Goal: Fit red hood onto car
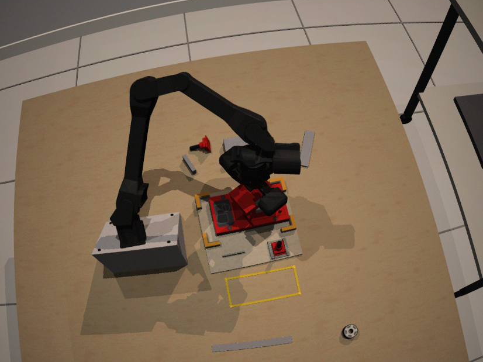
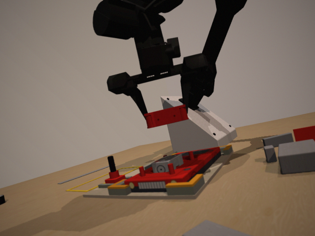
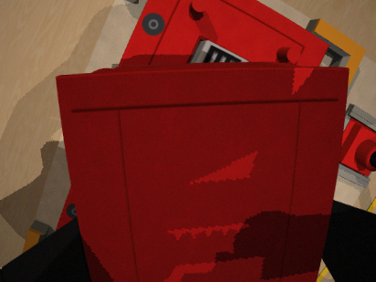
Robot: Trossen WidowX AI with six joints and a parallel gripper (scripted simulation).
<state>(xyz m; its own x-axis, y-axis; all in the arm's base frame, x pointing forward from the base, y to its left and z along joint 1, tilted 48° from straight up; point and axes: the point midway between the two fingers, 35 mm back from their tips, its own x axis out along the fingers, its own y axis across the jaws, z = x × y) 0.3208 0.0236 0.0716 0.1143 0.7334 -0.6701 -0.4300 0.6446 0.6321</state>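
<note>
My gripper (image 1: 250, 195) (image 2: 166, 112) (image 3: 204, 221) is shut on the red hood (image 1: 242, 199) (image 2: 166, 118) (image 3: 205, 131), one finger at each side. The hood hangs roof up, clearly above the deck. The red chassis (image 1: 237, 224) (image 2: 203, 160) (image 3: 248, 22) sits in the jig (image 1: 241, 259) (image 2: 94, 195) under it. The hood is turned relative to the chassis in the wrist view. The grey engine block (image 2: 166, 163) (image 3: 224, 53) is on the deck. Pegs (image 2: 171, 169) (image 3: 287, 55) stand beside it; the wrist view shows only two, the hood hiding the others. The hood's corner holes are hidden.
A red part with a black post (image 1: 279, 248) (image 2: 113, 175) stands on the jig plate. Another red part (image 1: 206, 144), a grey bar (image 1: 307, 148) and a grey block (image 1: 231, 143) (image 2: 297, 157) lie behind. A yellow outline (image 1: 259, 272), a wheel (image 1: 352, 330) and a long bar (image 1: 251, 344) are in front.
</note>
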